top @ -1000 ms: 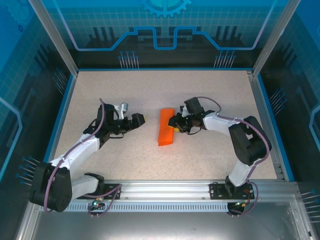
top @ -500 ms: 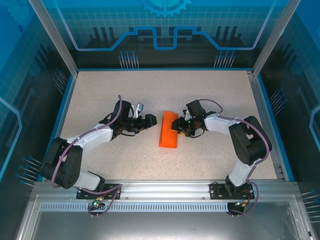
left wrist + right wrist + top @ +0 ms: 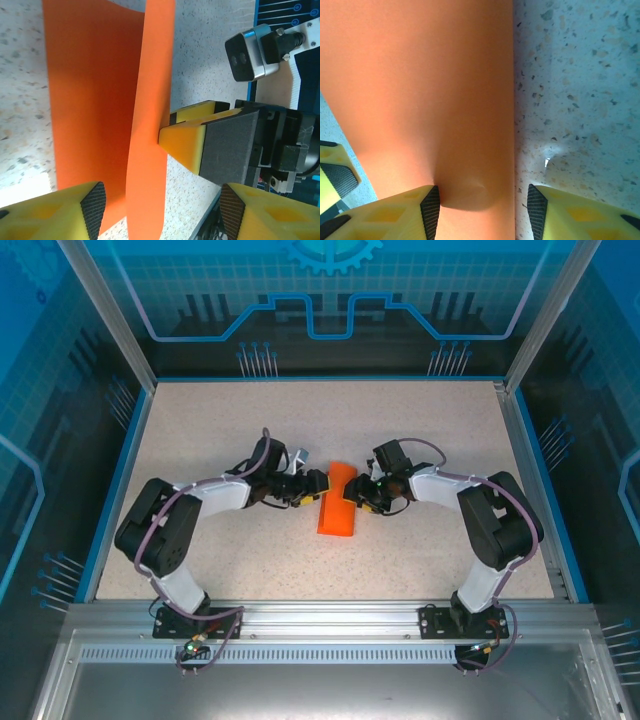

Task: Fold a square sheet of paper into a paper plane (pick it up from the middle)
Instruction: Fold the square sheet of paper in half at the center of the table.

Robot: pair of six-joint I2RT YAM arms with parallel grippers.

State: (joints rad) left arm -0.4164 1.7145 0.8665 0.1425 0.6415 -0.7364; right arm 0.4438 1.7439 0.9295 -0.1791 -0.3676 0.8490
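The square sheet of paper [image 3: 337, 502] lies folded into a narrow orange strip at the table's middle, one flap standing up off the surface. My left gripper [image 3: 318, 485] is at its left side, open, and the raised flap [image 3: 150, 150] passes between its fingers [image 3: 162, 207]. My right gripper [image 3: 352, 495] is at the strip's right side, open. Its jaws [image 3: 483, 212] straddle the paper's [image 3: 430, 75] edge, and the left pad [image 3: 431, 210] dents it. One yellow right fingertip [image 3: 192, 142] touches the flap in the left wrist view.
The speckled table [image 3: 420, 430] has a blue rim and dark, blue-patterned enclosure walls around it. An aluminium rail [image 3: 330, 615] with both arm bases runs along the near edge. Free surface lies all around the paper.
My left arm has swung right across the table to the paper, its jaws narrowing. The right jaws have widened a little, and the strip has shifted and tilted slightly.
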